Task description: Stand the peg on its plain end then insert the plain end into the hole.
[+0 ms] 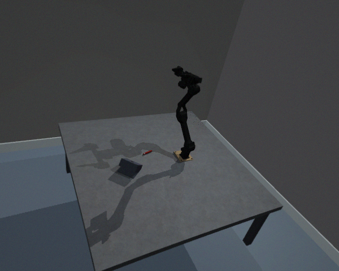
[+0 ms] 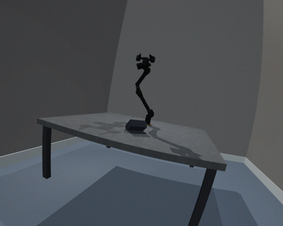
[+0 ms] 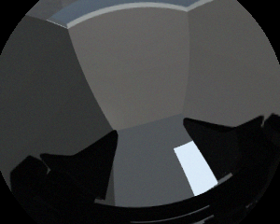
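A red peg lies flat on the table, between the panel block and the arm's base. Its white-banded end points toward the panel side. The dark sloped panel stands on the table beside the peg; a small dark spot shows near its top edge in the top view, but the hole is not clear. The peg cannot be seen in the exterior view. My gripper is open and empty, raised high above the table and far from the peg. The wrist view shows neither peg nor panel.
The arm's tan base plate sits on the table behind the peg and panel. Shadows of the arm fall across the table on both sides of the panel. The wrist view shows walls and a bright patch between the fingers.
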Motion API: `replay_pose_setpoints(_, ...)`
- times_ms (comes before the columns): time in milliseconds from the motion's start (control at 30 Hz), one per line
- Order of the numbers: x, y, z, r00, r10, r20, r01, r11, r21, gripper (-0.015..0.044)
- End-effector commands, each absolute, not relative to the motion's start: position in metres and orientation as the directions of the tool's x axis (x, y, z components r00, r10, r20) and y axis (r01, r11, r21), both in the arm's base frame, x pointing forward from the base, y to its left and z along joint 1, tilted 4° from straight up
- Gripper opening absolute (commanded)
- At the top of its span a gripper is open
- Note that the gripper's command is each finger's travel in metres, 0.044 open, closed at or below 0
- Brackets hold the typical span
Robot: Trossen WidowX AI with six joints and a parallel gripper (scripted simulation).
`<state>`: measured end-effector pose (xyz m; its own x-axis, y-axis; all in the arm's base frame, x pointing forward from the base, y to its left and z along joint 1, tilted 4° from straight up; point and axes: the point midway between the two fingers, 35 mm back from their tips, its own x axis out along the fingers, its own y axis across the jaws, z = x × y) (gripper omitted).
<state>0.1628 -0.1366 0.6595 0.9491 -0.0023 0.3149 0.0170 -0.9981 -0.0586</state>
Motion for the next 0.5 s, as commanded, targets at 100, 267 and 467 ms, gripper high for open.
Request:
replay_pose_setpoints(100, 0.144, -0.107, 0.676, 0.923, -0.050, 0.381, -0.122, -0.978, 0.167, 0.0440)
replay_pose_setpoints(267, 0.135, -0.089, 0.684, 0.905, -0.077, 0.420, -0.216, -0.931, 0.295, 0.0440)
replay_pose_setpoints(467, 0.128, -0.065, 0.692, 0.877, -0.106, 0.469, -0.329, -0.843, 0.425, 0.0440)
